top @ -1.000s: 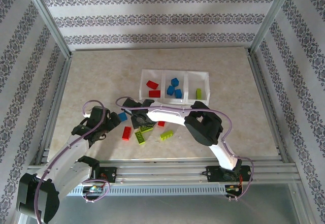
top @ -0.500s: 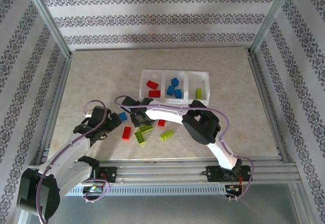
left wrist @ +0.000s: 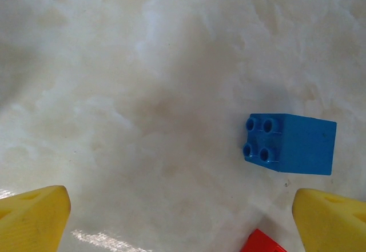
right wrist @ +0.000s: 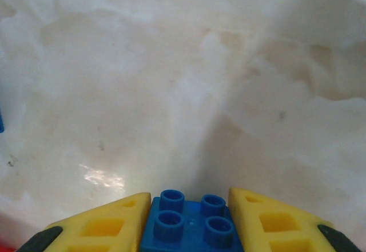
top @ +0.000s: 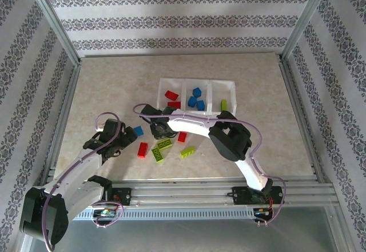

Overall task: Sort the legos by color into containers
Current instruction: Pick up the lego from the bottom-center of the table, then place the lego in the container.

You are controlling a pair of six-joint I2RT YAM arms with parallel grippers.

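**Right gripper clamped on a blue brick; left gripper wide with nothing in it**

Your right gripper (right wrist: 189, 199) is closed on a blue brick (right wrist: 189, 224). In its wrist view both yellow fingers (right wrist: 103, 224) press the brick's sides, and four studs face the camera. The frame edge cuts off the brick's lower part and the finger bases. You cannot tell whether the brick rests on the table (right wrist: 171, 80) or hangs above it. From above, the gripper's dark body covers this brick.

Your left gripper (left wrist: 183, 218) stands wide with nothing between its fingers; only the two yellow tips show, in the bottom corners. A second blue brick (left wrist: 289, 143) lies ahead of it, nearer the tip at the right of the view and apart from both. A red piece (left wrist: 264, 242) shows just inside that same tip. The frame cuts it down to one corner, so its shape cannot be read.

In the top view the tray (top: 197, 80) sits near the right gripper, on its far side. Its left compartment holds two red bricks (top: 171, 95), the middle three blue bricks (top: 196, 92), and the right one lime brick (top: 223, 104). Loose on the table, nearer the bases than the right gripper, lie a red brick (top: 142, 149) and three lime green bricks (top: 164, 144). A small red brick (top: 182, 137) lies just beside the right arm.
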